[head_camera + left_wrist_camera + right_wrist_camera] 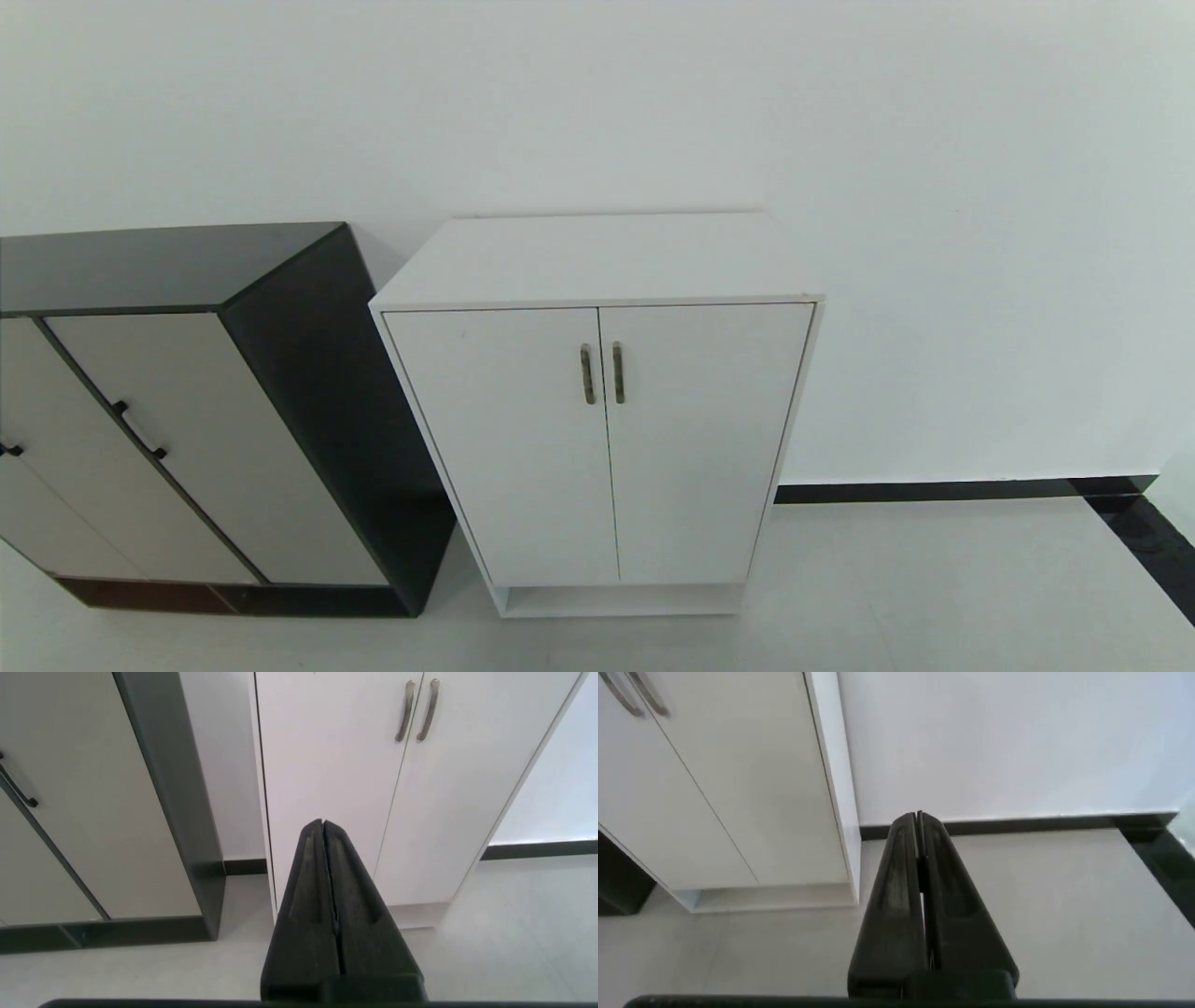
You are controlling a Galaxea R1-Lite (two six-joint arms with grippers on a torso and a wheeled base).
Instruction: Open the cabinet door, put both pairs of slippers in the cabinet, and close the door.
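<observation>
A white two-door cabinet (597, 439) stands against the wall, both doors closed, with two vertical metal handles (602, 373) side by side at the centre seam. In the left wrist view my left gripper (323, 831) is shut with nothing in it, held back from the cabinet (374, 784) and pointing at its lower left door; the handles (417, 711) are higher up. In the right wrist view my right gripper (918, 821) is also shut and empty, off the cabinet's right side (738, 784) above the floor.
A dark-framed cabinet (187, 420) with pale doors stands close on the white one's left. A black skirting strip (952, 489) runs along the wall to the right. Pale open floor (934, 597) lies in front and to the right.
</observation>
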